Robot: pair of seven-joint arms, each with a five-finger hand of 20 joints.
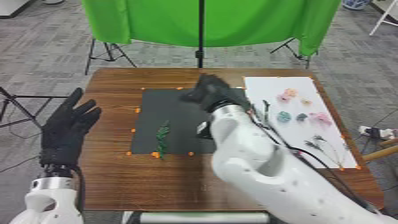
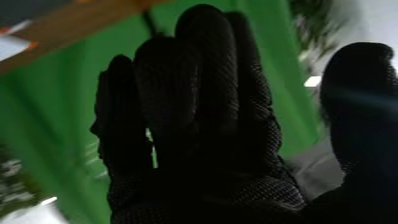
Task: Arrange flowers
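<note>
Two black-gloved hands are seen at one table (image 1: 107, 185). The right hand (image 1: 213, 95) is held above the far part of one black sheet (image 1: 182, 122); its fingers are extended, its thumb is set apart from them, and nothing is grasped. The left hand (image 1: 67, 127) is positioned at the table's left edge, opened with fingers spread, and is likewise without a load. One green sprig (image 1: 163, 138) is laid on the black sheet, near its near-left corner. On one white sheet (image 1: 266, 89), to the right, are placed one orange-pink cluster (image 1: 289, 94), whose blooms cannot be counted, and one small pale bloom (image 1: 306, 102). Nearer, one teal piece (image 1: 283, 116), one dark grey-green piece (image 1: 301, 117) and one pink bloom (image 1: 321, 119) are arranged in a row from left to right. Several thin dark stems (image 1: 322, 140) are laid nearer still, their number indistinct. One green cloth (image 1: 155, 22) is hung beyond the table.
</note>
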